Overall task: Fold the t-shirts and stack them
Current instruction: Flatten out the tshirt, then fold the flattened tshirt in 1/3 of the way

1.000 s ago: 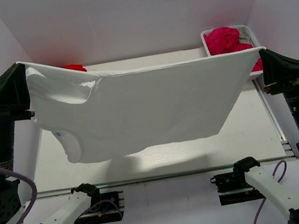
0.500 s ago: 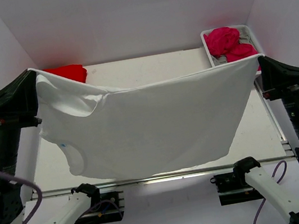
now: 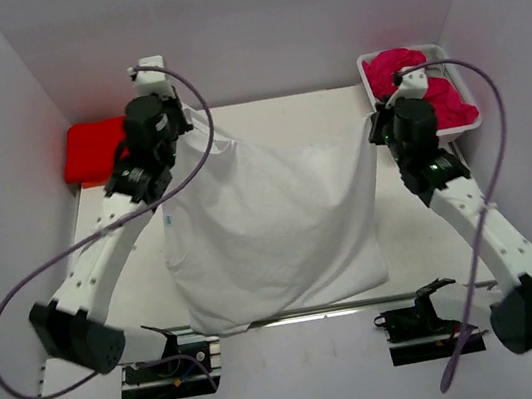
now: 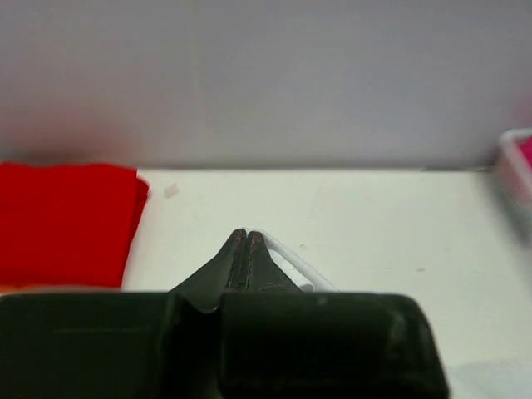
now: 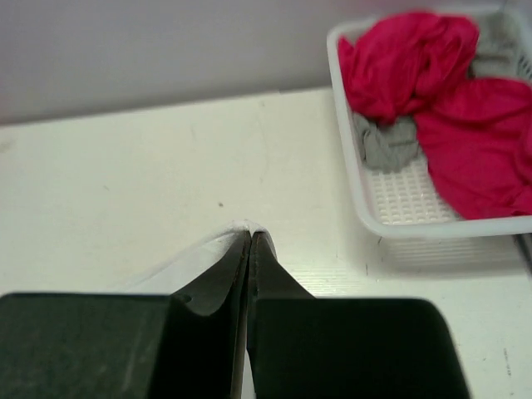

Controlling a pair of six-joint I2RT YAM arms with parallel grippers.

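Note:
The white t-shirt [image 3: 275, 223] is stretched between both grippers and drapes toward the table's near edge. My left gripper [image 3: 192, 128] is shut on its far left corner; a strip of white cloth [image 4: 287, 259] shows beside the closed jaws [image 4: 247, 237]. My right gripper [image 3: 376, 126] is shut on its far right corner, with white cloth [image 5: 199, 249] at the jaws [image 5: 250, 234]. A folded red t-shirt [image 3: 94, 151] lies at the far left, also in the left wrist view [image 4: 66, 220]. Magenta-pink t-shirts [image 3: 421, 89] fill the white basket [image 3: 365, 72].
The white basket [image 5: 391, 199] at the far right also holds a grey cloth [image 5: 384, 141] among the pink shirts [image 5: 465, 125]. White walls enclose the table on three sides. Rails and arm bases [image 3: 165, 362] run along the near edge.
Both arms have swung forward and down from high near the camera to the far side of the table. The shirt has dropped from a wide taut spread to a narrower drape.

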